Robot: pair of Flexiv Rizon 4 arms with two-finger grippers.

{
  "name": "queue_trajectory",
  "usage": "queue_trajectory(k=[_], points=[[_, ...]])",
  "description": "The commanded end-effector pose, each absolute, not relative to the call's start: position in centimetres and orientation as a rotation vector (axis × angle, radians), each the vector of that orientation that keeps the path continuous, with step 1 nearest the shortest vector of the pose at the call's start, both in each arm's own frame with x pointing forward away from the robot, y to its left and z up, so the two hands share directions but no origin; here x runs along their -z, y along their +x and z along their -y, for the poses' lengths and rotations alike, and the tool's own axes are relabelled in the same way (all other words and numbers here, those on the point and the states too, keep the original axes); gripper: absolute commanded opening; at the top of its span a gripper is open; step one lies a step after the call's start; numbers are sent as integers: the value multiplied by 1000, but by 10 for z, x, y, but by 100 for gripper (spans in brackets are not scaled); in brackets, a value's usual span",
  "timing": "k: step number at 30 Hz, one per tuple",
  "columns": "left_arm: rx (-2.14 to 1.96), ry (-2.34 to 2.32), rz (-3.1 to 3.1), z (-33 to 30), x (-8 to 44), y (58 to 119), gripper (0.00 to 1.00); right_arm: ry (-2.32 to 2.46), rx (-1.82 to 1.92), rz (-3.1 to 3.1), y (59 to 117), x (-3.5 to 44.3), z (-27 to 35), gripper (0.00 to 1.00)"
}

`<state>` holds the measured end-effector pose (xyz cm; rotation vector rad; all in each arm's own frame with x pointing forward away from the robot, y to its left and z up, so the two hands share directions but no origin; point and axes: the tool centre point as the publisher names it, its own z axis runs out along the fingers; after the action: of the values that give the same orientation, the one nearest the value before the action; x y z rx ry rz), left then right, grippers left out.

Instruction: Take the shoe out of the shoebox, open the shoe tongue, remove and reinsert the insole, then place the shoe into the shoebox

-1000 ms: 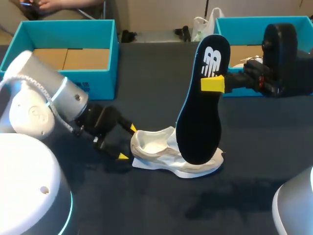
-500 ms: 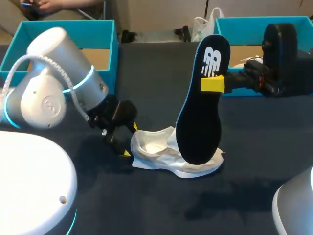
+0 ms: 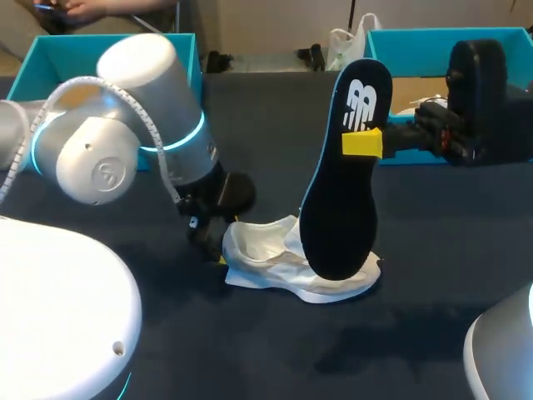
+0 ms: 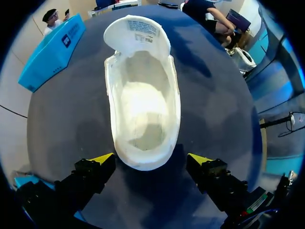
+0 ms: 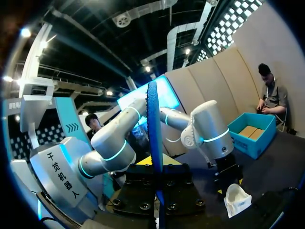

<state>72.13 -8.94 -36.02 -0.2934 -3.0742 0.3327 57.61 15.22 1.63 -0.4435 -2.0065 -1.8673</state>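
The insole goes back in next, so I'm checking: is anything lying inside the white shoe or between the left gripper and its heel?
Nothing visible does. The white low-cut shoe lies with its tongue folded back and its inside bare. The left gripper is open, its fingers flanking the heel with only dark table between.

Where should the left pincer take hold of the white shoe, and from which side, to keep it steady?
Probably at the heel, coming from behind. The shoe lies flat with its narrow, rounded heel just ahead of the open left pincer, whose gap already spans it.
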Motion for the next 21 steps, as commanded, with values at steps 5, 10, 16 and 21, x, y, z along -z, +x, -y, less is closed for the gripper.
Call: queue_trajectory(k=[5,10,16,21], points=[[-216,-256,3100,90,352,725,100,-441,1865,2006,578,-16,-154,0],[-236,-268,3093,93,336,726,100,-441,1865,2006,578,-16,-154,0],[-273,-320,3092,114,309,731,100,-441,1865,2006,578,-16,-154,0],[-248,-339,3125,141,303,740,100,-441,1865,2006,578,-16,-154,0]])
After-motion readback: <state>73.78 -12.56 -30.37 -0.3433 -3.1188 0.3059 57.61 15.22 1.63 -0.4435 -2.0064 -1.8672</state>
